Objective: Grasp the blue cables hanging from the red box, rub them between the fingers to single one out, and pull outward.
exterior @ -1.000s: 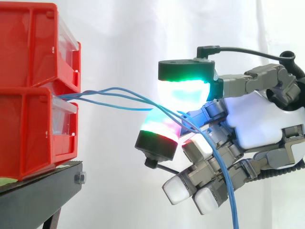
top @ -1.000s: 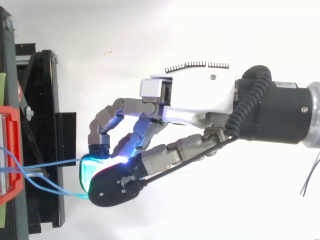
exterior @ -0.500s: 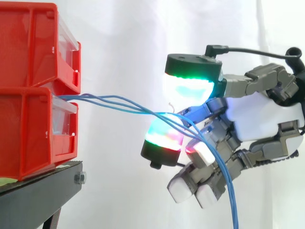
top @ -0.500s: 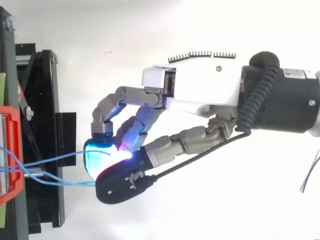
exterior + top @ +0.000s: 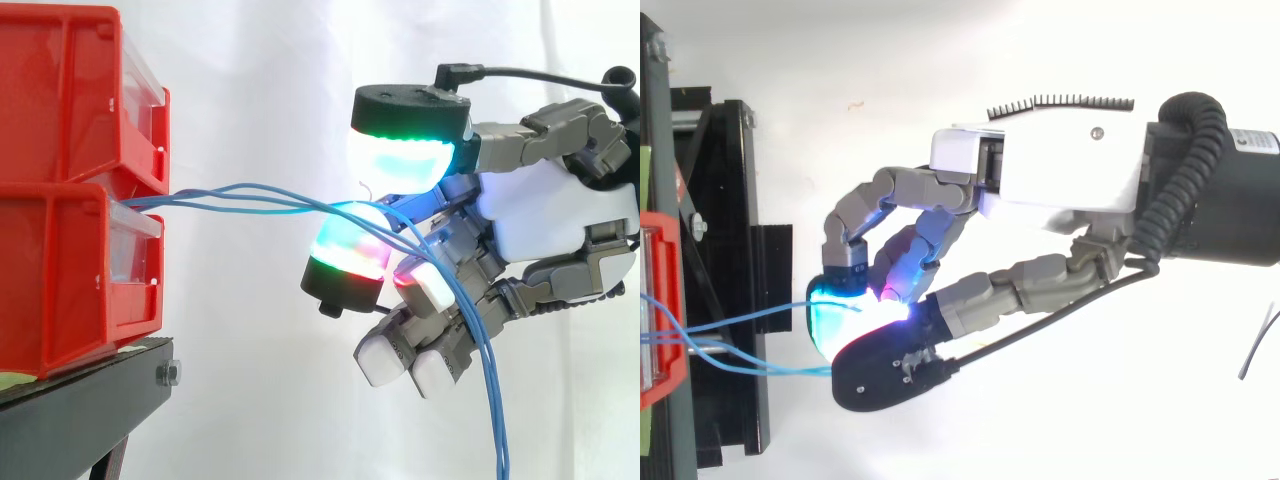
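Observation:
Several thin blue cables (image 5: 255,203) run from the lower of two stacked red bins (image 5: 60,275) rightward into my hand (image 5: 545,235). Between two glowing fingertips (image 5: 400,165) the cables are pinched, then they droop down past the curled fingers toward the lower edge. In the top view the cables (image 5: 740,330) leave the red bin (image 5: 660,310) at the left edge and meet the hand (image 5: 1060,180) at its cyan-lit pads (image 5: 835,310). The hand is shut on the cables, roughly a hand's width out from the bin front.
The bins sit on a black stand (image 5: 85,405), whose frame (image 5: 730,270) lies left of the hand in the top view. A white curtain hangs behind. Open space lies right of the bins around the hand.
The hand has drifted slightly right and up, away from the bins, with the cables still pinched. The pinching pads shifted against each other and the cables now lie closer together.

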`<action>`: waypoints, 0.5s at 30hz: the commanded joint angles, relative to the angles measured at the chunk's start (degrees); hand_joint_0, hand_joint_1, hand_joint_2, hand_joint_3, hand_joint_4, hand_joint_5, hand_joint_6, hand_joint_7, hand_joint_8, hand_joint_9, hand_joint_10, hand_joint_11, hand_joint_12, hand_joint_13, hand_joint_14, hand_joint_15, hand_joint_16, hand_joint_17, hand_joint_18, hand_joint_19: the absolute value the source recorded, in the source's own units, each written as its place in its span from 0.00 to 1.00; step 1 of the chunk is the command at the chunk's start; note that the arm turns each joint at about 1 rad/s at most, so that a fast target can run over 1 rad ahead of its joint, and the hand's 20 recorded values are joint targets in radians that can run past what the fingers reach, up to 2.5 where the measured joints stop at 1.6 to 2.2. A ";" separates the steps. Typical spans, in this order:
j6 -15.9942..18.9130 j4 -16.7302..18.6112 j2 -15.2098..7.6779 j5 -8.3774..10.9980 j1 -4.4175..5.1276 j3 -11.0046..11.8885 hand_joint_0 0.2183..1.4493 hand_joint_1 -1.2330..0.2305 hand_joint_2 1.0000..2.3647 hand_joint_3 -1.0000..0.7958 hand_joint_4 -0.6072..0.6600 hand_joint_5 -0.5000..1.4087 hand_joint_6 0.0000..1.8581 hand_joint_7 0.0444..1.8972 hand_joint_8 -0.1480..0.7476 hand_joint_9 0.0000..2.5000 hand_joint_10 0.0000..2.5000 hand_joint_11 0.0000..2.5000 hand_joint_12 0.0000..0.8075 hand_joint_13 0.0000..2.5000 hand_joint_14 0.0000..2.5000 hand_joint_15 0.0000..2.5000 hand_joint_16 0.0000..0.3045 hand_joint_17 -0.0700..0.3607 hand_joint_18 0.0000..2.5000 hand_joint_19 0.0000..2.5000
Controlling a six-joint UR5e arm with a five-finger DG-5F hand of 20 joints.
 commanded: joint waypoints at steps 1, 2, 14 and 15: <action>-0.03 0.00 0.03 0.13 0.11 0.03 0.32 0.45 0.01 0.37 0.64 0.22 0.42 0.47 0.58 0.45 0.01 0.26 0.49 0.30 0.00 0.14 0.17 0.43 0.29 0.16; -0.03 0.00 0.03 0.13 0.11 0.03 0.32 0.46 0.01 0.37 0.64 0.22 0.41 0.48 0.58 0.45 0.01 0.26 0.49 0.30 0.00 0.15 0.17 0.43 0.29 0.16; -0.56 0.00 0.03 0.13 -0.06 0.03 0.32 0.45 0.01 0.36 0.65 0.23 0.34 0.58 0.57 0.45 0.01 0.26 0.48 0.30 0.01 0.15 0.16 0.42 0.28 0.16; -0.82 0.00 0.03 0.13 -0.06 0.03 0.32 0.45 0.01 0.36 0.65 0.23 0.34 0.58 0.57 0.45 0.01 0.26 0.48 0.30 0.00 0.14 0.16 0.42 0.28 0.16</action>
